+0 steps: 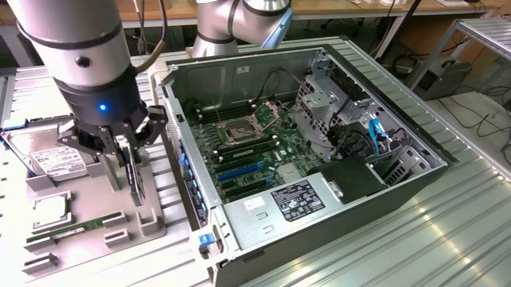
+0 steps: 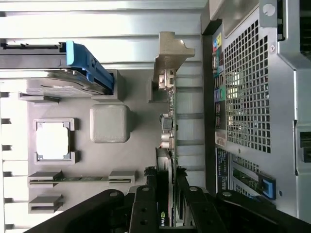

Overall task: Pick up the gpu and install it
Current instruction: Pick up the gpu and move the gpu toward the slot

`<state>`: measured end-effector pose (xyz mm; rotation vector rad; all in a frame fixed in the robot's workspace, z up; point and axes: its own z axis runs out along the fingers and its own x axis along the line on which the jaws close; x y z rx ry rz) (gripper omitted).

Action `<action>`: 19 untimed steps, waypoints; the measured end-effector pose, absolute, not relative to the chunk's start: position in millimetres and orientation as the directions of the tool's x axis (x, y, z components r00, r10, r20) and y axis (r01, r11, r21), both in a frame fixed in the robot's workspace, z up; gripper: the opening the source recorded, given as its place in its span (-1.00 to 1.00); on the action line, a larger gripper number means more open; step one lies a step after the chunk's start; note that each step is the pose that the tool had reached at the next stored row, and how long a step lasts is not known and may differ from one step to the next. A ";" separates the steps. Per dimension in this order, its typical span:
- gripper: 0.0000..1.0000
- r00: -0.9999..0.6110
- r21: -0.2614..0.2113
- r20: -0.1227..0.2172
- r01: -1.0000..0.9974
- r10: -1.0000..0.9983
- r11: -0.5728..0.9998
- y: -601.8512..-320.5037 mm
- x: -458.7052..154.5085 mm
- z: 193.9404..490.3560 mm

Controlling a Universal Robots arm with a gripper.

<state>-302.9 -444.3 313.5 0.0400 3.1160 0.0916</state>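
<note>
Where the grey holder tray [image 1: 88, 257] lies on the ribbed metal counter [image 1: 399, 251], at the exterior view's left, the arm reaches straight down and its gripper [image 1: 125, 170] straddles the gpu [image 1: 136, 188], which hangs in its grip clear of that tray. In the wrist view the gripper [image 2: 165, 175] has one black finger against each flat face of the gpu [image 2: 167, 121], so it is clenched on the card, and the card's lower edge is in the air above the tray [image 2: 136, 155]. The silvery bracket [image 2: 171, 56] stands at the card's far end from the fingers, just beside the perforated rear panel of the computer case [image 2: 248, 97]. The same tray carries a hard drive [image 1: 48, 155] with a white label, a square processor [image 1: 49, 209] in its own pocket, and a narrow green RAM stick [image 1: 72, 230] held between small blocks. They lie apart from one another and on the side of the card away from the case. Seen from the wrist, the hard drive [image 2: 53, 85] lies close to a blue plastic piece [image 2: 90, 65], with the processor [image 2: 52, 141] and the RAM stick [image 2: 80, 178] further along the tray. The computer case [image 1: 383, 209] lies on its side next to the tray with its side panel off. This exposes the green motherboard [image 1: 255, 149] and, at the end nearer the camera, a power supply [image 1: 279, 206] with a dark label.
</note>
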 end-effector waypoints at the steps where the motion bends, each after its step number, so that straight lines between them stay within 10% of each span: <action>1: -0.47 -0.999 0.059 -0.023 0.025 0.026 0.998 -444.5 -302.9 318.5; 19: -0.47 -0.999 0.059 -0.023 0.025 0.026 0.998 -460.0 -299.0 400.7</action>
